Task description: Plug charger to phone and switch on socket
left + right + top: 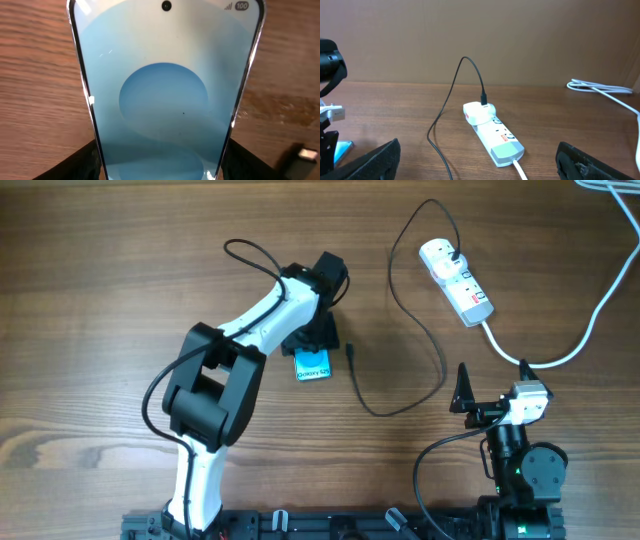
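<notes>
The phone [313, 366] lies on the wooden table with its teal screen up and the white label strip at its near end. My left gripper [312, 343] is over its far end, part open. In the left wrist view the phone [165, 90] fills the frame, with my fingers [162, 167] at both its edges. The charger [432, 345] runs as a thin black cable from the socket [456, 280] to its plug tip [351, 353], which lies just right of the phone and also shows in the left wrist view [302, 154]. My right gripper [466, 390] is open and empty, facing the socket [492, 134] from a distance.
A thick white lead [590, 320] runs from the socket's near end to a coil on the table at the far right; it also shows in the right wrist view [600, 89]. The black cable [442, 125] loops between the two arms. A white adapter [477, 112] sits in the socket's far end.
</notes>
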Available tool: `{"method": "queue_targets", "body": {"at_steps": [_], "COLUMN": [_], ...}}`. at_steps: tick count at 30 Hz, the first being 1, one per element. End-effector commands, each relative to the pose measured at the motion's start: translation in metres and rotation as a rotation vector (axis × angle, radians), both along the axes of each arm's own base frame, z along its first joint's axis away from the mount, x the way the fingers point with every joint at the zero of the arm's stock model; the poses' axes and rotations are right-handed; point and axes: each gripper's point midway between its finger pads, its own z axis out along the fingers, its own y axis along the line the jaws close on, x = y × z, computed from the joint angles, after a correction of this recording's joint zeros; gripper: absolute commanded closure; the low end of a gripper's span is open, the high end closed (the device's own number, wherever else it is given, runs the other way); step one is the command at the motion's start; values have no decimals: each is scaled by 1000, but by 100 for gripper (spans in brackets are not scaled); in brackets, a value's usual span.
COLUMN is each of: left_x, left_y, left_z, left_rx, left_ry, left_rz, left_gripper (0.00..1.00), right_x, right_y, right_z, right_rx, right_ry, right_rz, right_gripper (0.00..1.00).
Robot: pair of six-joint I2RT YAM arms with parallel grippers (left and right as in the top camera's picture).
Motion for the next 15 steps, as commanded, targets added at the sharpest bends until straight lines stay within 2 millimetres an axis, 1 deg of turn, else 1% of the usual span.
{"method": "queue_targets", "body": {"at_steps": [1,7,10,15], "left_x": [13,16,13,8], "left_y": [16,31,27,13], "left_z": [24,24,25,30], "left_rx": [-10,-23,-95,-242], "left_ry": [-56,-31,12,79], "left_rz": [66,114,135,147], "left_gripper": [33,33,34,34], "right_x": [0,0,0,0], "right_y": [-3,-3,-3,-3], "right_z": [1,1,1,1], "right_rx": [12,12,12,12], "right_ry": [-4,-4,-4,-4], "right_rz": [-18,-18,-18,-18], "right_gripper": [0,0,0,0]}}
